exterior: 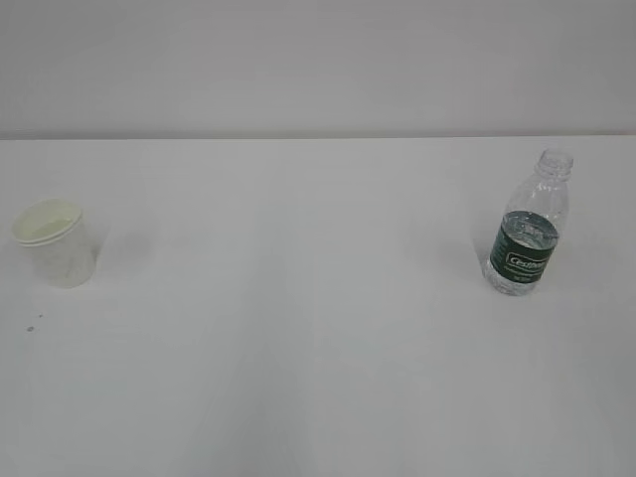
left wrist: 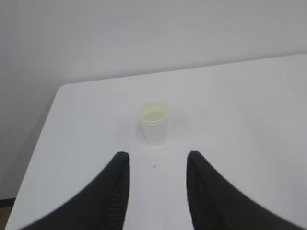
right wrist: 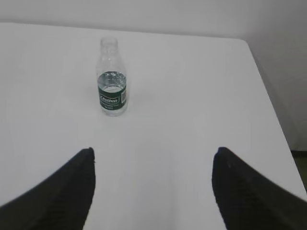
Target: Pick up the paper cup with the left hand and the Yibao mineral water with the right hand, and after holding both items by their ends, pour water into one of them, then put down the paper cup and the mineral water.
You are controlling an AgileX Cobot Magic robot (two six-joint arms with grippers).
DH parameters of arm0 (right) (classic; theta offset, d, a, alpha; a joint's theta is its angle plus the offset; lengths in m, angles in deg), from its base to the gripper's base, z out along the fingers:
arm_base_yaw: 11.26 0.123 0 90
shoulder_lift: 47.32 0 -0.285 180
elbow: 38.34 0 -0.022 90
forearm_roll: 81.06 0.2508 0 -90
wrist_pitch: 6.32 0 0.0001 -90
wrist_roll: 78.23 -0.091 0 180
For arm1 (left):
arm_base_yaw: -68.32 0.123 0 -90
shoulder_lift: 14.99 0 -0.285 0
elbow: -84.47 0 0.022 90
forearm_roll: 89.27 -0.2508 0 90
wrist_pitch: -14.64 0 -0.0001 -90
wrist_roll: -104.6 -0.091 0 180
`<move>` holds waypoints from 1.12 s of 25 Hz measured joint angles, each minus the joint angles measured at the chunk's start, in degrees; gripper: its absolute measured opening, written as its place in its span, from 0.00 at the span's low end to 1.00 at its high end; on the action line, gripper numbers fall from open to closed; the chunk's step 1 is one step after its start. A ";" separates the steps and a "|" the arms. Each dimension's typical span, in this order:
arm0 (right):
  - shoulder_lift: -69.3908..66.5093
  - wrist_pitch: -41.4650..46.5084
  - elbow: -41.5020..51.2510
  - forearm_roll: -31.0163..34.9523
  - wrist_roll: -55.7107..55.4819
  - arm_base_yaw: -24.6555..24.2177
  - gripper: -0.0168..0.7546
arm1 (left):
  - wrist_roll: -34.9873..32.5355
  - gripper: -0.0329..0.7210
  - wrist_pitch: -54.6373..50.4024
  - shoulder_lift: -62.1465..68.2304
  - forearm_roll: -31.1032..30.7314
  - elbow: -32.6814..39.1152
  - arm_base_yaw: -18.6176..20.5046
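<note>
The white paper cup (exterior: 56, 244) stands upright at the left of the white table; it also shows in the left wrist view (left wrist: 155, 123). The Yibao mineral water bottle (exterior: 529, 226), clear with a dark green label and no cap, stands upright at the right; it also shows in the right wrist view (right wrist: 112, 91). My left gripper (left wrist: 158, 155) is open and empty, well short of the cup. My right gripper (right wrist: 153, 151) is open wide and empty, well short of the bottle, which stands to its left. Neither gripper shows in the exterior view.
The white table (exterior: 298, 328) meets a plain wall at the back. Its left edge and far-left corner (left wrist: 61, 88) lie near the cup. Its right edge (right wrist: 268, 96) lies right of the bottle. Small dark specks (left wrist: 154, 166) lie before the cup.
</note>
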 joint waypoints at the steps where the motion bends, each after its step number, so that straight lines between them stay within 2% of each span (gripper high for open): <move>1: 0.00 0.50 0.00 -0.38 -0.25 0.00 0.75 | 0.00 0.42 -0.78 0.00 0.42 0.00 0.00; 9: 0.00 2.49 1.25 -0.57 -0.55 0.00 0.72 | 0.00 0.42 -4.07 0.00 1.87 0.00 0.00; 14: 0.00 3.50 4.48 0.91 -0.55 0.00 0.72 | 0.00 0.45 -4.61 0.00 2.28 0.00 0.00; 20: 0.00 3.72 6.07 1.02 -0.08 0.00 0.72 | 0.00 0.61 -5.26 0.00 3.31 0.00 0.00; 28: 0.00 3.83 7.73 1.02 2.31 0.00 0.83 | 0.00 0.75 -5.53 0.00 3.65 2.51 0.00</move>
